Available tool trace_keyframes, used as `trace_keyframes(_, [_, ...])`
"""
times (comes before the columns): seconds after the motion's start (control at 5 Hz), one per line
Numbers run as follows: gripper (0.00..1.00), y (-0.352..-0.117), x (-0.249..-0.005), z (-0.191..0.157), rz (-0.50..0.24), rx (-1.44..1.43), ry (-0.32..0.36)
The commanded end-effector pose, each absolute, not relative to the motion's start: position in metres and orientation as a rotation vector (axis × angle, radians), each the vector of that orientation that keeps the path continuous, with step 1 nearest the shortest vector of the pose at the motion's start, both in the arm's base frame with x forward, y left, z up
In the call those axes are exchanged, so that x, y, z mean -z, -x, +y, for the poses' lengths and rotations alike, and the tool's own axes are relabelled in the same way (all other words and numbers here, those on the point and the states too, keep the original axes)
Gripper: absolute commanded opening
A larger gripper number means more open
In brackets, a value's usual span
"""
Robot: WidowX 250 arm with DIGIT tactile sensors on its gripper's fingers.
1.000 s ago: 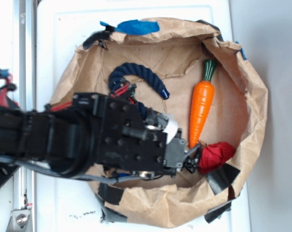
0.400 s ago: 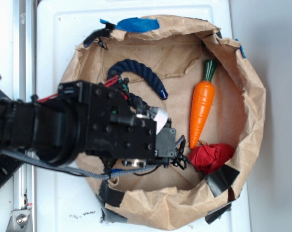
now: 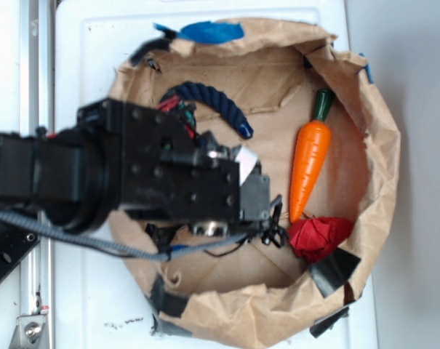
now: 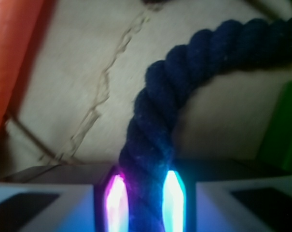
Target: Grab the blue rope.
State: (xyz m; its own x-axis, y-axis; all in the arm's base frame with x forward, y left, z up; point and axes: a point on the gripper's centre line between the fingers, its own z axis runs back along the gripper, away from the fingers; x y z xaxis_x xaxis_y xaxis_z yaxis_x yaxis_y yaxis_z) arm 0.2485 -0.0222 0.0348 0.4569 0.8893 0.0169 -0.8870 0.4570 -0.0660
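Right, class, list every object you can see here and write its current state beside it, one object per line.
Thick navy twisted rope: curved, one stretch lying between the tool's lit fingers.
Black tool: closed around the rope.
Orange plastic carrot with green top: lying flat, untouched.
Crumpled red cloth: bunched up beside the carrot's tip.
Brown paper bag rolled into a nest: open, rim folded down and taped.

Robot lab bench: white tabletop point(image 3: 89, 51), metal rail point(image 3: 32, 80), taped brown-paper bin point(image 3: 380, 145) of toy props.

blue rope point(image 3: 218, 102) mostly hidden under the arm point(image 3: 125, 178), carrot point(image 4: 10, 53) cropped in wrist view
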Motion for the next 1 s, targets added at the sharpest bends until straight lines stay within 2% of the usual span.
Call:
trace_keyframes(0.0, [0.0,-0.258,-0.105,0.005,-0.207,-0.847,0.052])
trace_keyframes(0.2, [0.0,-0.259,-0.141,0.026,-0.171,-0.766,0.062])
trace_keyframes(0.4, [0.0,-0.255,-0.173,0.033,-0.141,-0.691,0.002])
trace_keyframes(0.8, [0.0,-0.259,-0.201,0.039,-0.17,-0.639,0.012])
